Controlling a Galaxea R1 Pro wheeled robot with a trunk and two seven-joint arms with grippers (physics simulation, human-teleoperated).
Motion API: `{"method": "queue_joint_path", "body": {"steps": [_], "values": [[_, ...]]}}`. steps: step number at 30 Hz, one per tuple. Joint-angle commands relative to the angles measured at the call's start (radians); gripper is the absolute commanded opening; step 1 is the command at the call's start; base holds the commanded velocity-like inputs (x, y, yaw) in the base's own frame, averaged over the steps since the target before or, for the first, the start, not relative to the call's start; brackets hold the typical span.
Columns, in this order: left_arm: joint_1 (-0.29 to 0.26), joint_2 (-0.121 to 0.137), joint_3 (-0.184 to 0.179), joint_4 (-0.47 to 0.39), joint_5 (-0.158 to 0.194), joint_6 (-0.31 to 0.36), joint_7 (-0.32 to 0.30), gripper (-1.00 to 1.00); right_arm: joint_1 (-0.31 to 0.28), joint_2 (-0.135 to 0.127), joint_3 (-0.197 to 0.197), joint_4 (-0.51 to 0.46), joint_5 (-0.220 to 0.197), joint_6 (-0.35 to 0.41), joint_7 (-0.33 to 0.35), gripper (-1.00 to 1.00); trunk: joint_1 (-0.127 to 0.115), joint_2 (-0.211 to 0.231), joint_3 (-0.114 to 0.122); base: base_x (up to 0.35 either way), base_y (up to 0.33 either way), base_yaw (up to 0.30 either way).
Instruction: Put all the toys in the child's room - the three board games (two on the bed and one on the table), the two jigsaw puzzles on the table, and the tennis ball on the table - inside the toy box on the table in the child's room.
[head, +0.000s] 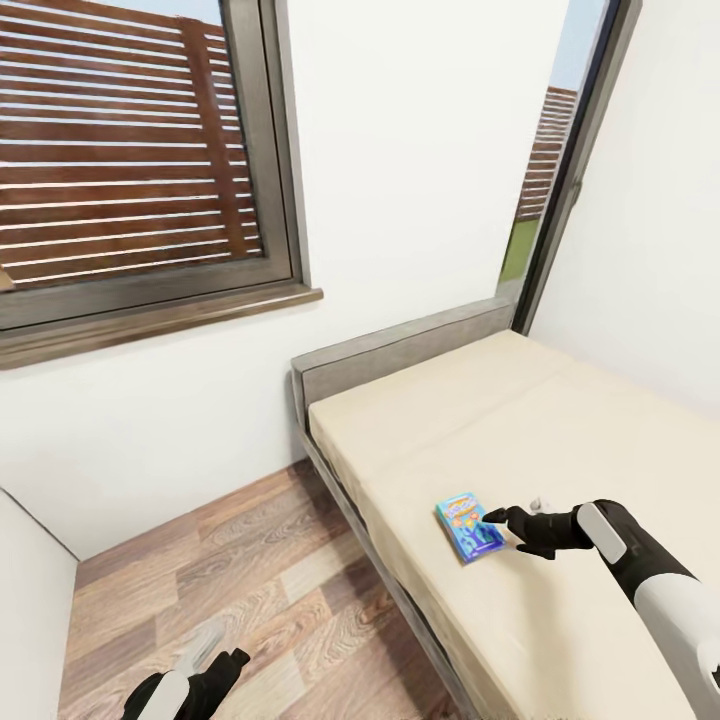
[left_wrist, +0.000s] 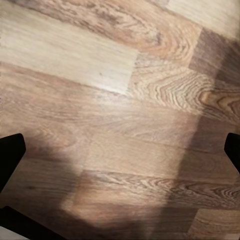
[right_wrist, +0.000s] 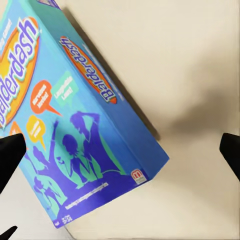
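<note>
Balderdash board game (head: 469, 526) lies flat on the bed (head: 560, 440); your right gripper (head: 503, 523), fingers spread apart, hovers at its edge.

the board game (right_wrist: 75, 125) looked like glossy printed card. it lay on the bed (head: 560, 440), matt beige cloth. the floor (left_wrist: 120, 120) was grained wood.

- The right hand (head: 503, 522) is reaching forward on an outstretched arm, fingers spread apart.
- The left hand (head: 225, 668) is hanging low, fingers parted.
</note>
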Motion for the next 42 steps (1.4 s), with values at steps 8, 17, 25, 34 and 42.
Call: {"method": "queue_joint_path", "body": {"steps": [8,17,25,34,42], "values": [[0.000,0.000,0.001,-0.002,0.011,0.003,0.008,1.00,0.000,-0.001,0.008,0.000,0.020,0.000,0.004,1.00,0.000,0.000,-0.001,-0.028,-0.014,0.151],[0.000,0.000,0.001,-0.002,0.010,0.003,0.008,1.00,0.000,-0.001,0.009,0.000,0.020,0.000,0.003,1.00,0.000,0.000,-0.001,-0.008,-0.004,0.253],[0.000,0.000,0.001,-0.002,0.010,0.003,0.008,1.00,0.000,0.000,0.010,0.000,0.020,0.000,0.001,1.00,0.000,0.000,-0.001,-0.002,-0.001,0.243],[0.000,0.000,0.001,-0.002,0.009,0.003,0.008,1.00,0.000,0.001,0.010,0.000,0.020,0.000,0.000,1.00,0.000,0.000,-0.001,-0.001,0.000,0.084],[0.000,0.000,0.001,-0.002,0.009,0.003,0.008,1.00,0.000,0.001,0.009,0.000,0.020,0.000,0.000,1.00,0.000,0.000,-0.001,0.000,0.000,0.022]]}}
